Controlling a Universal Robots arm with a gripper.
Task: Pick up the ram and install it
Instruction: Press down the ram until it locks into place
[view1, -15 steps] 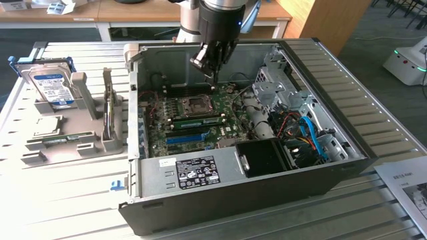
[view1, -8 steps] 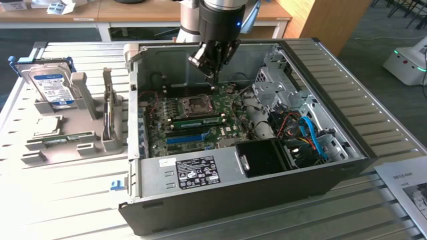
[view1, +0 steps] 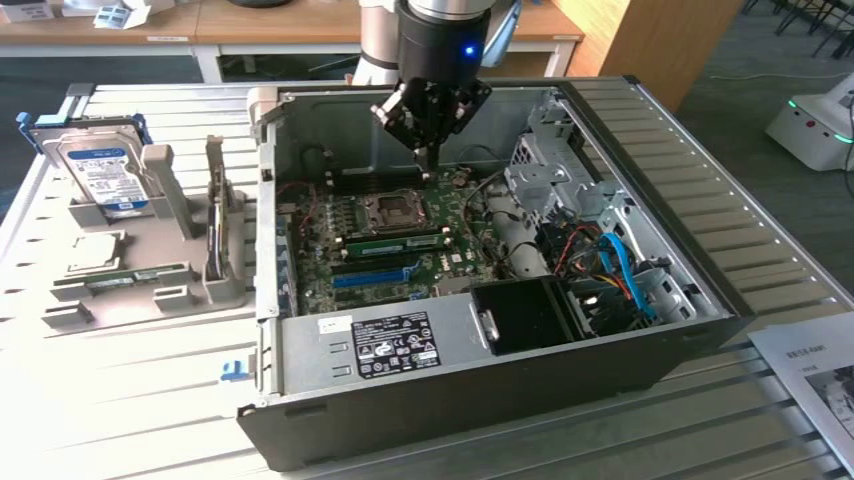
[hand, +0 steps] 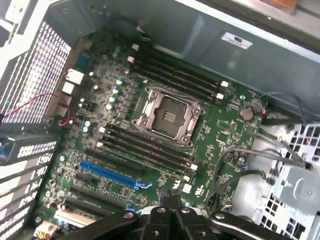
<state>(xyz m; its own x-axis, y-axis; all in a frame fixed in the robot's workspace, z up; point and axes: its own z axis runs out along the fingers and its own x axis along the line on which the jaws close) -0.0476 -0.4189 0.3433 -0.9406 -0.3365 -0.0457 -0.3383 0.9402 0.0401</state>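
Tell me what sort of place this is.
Probably a robotics lab bench for computer assembly: an open PC case on a slatted metal table, parts held in grey fixtures, wooden desks behind.

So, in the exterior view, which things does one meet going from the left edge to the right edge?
Hard drive standing in a grey holder → grey stand with a thin board on edge → open computer case with the motherboard → white machine with a green light on the floor.

A robotics lab: open PC case (view1: 534, 330) on slatted metal workbench (view1: 120, 400), desks (view1: 160, 30) behind.
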